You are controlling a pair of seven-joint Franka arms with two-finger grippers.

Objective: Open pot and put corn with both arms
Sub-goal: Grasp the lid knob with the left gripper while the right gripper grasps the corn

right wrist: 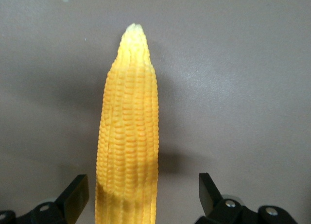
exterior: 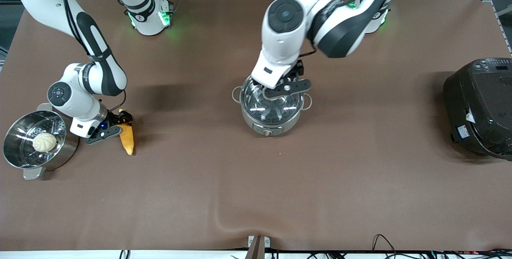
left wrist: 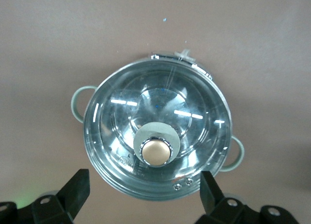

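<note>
Over the pot (exterior: 271, 109), mid-table, the left gripper (exterior: 285, 87) is held spread above the slippery glass lid's knob (left wrist: 156, 152), while the right gripper (exterior: 114, 125), unclenched, straddles the rigid corn (exterior: 127, 138) beside the steamer (exterior: 24, 153).

Brown table (exterior: 320, 195), matte cover, slight wrinkle at its 6 o'clock edge. Directly on it: pot (exterior: 272, 109) w/ glass lid on, approx centre, knob facing 6. Corn (exterior: 127, 138) at ~9 o'clock, lying flat, tip toward 6. Just beside it, further toward the right arm's end, steel steamer pot (exterior: 24, 159) w/ white bun (exterior: 45, 142) inside. Big black cooker (exterior: 480, 107) at 3 o'clock, by the left arm's end edge.
</note>
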